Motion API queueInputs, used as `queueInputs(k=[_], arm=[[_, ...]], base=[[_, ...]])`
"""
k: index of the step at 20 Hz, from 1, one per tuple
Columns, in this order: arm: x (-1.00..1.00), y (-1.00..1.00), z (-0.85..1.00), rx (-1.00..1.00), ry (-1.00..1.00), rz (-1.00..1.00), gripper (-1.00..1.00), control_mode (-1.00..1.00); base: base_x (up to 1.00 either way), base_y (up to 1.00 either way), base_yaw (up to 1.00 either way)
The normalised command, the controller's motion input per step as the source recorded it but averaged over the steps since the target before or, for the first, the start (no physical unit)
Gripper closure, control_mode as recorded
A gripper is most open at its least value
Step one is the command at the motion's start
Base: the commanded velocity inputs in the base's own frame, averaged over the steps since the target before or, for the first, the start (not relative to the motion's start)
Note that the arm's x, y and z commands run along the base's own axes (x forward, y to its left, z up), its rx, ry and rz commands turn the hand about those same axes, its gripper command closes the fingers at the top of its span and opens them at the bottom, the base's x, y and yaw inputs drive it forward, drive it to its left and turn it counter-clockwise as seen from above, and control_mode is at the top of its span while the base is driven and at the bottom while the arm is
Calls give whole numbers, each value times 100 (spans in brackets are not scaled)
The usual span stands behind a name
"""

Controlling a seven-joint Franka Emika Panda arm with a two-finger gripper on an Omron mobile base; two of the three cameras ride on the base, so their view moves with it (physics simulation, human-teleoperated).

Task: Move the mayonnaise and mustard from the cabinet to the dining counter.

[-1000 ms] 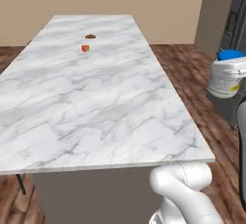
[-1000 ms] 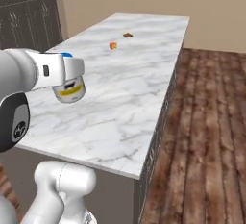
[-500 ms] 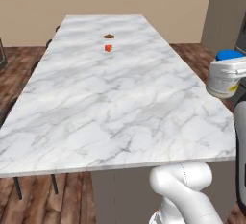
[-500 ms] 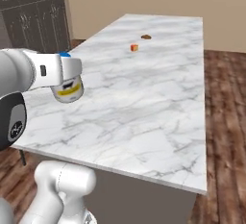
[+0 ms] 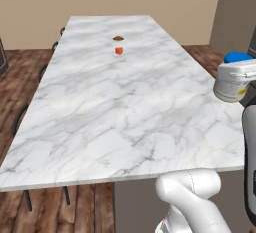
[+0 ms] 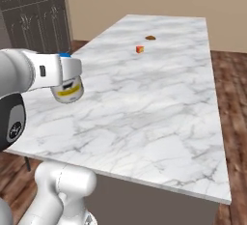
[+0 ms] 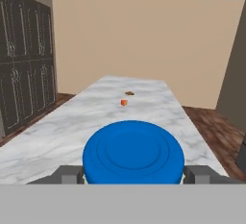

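The mayonnaise [image 5: 231, 86], a creamy white jar with a blue lid [image 7: 133, 153], sits between the fingers of my gripper [image 7: 133, 176], which is shut on it. In the left base view the jar hangs in the air at the right side of the dining counter [image 5: 115, 107], near its front end. From the right base view the jar [image 6: 68, 91] hangs under the white hand [image 6: 61, 69] by the left edge of the counter [image 6: 159, 93]. Past the lid the marble slab [image 7: 72, 131] runs away from the hand. The mustard and the cabinet are out of view.
A small red cube [image 5: 119, 50] and a brown scrap [image 5: 118, 38] lie far down the counter. Dark chairs [image 5: 21, 119] stand along its left side. A tall dark panelled wall unit [image 6: 34, 11] rises at the left, with wood floor [image 6: 234, 98] around.
The whole picture has shifted as the base drove, so the counter now lies more squarely ahead. The jar stays in the gripper, unchanged.
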Motion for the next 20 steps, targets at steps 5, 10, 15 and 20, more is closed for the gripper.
queueInputs(k=[5,10,15,20], arm=[[0,0,0,0,0,0,100,100],[0,0,0,0,0,0,100,100],[0,0,0,0,0,0,100,100],[10,0,-4,0,0,0,100,-100]], base=[[29,5,-2],[20,2,-1],[0,0,0],[14,0,0]])
